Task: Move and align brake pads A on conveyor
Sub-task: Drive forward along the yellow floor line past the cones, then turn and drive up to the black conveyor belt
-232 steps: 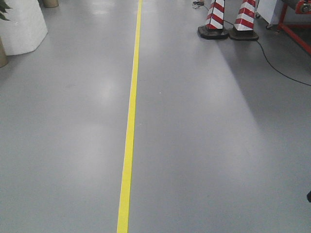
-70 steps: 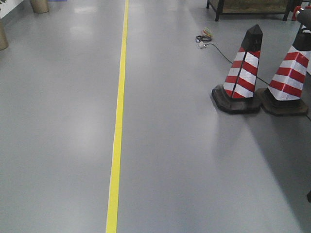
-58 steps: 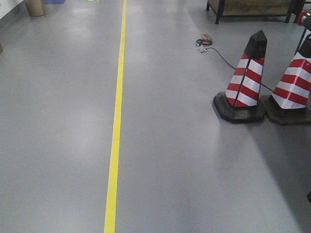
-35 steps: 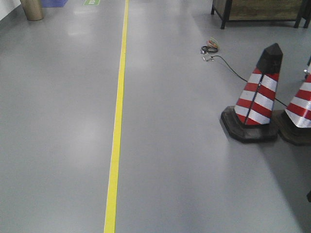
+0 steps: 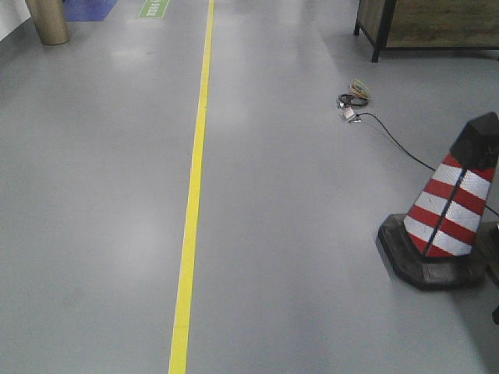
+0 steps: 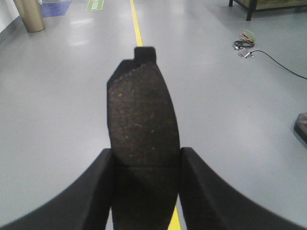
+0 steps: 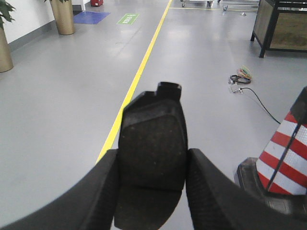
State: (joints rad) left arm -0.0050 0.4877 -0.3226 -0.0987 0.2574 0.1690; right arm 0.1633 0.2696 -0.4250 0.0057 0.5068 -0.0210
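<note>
- Grey glossy floor (image 5: 93, 202) fills the front view. A yellow line (image 5: 195, 179) runs along it away from the camera.
- The left gripper (image 6: 145, 165) pinches the left brake pad (image 6: 141, 120) between its two black fingers, one on each long edge.
- That pad's long axis runs straight ahead from the wrist, roughly along the yellow line. Its small square tab is at the far end, and a thin groove crosses it level with the fingertips.
- The right gripper (image 7: 152, 160) clamps the right brake pad (image 7: 153, 139) the same way. This pad also points forward, with its tab at the far tip and its rough dark face towards the wrist camera.
- Both pads are held up off the floor.
- A green floor sign (image 5: 153, 8) beside a blue mat (image 5: 88, 8) bears white marks too small to read.
- A red-and-white striped cone (image 5: 452, 210) stands at the right. A black cable (image 5: 398, 144) leads past it from a coiled bundle (image 5: 355, 97).
- Compared with half a second ago, the cone sits lower and further right in the front view. The bundle is lower too, and more of the green sign shows.
</note>
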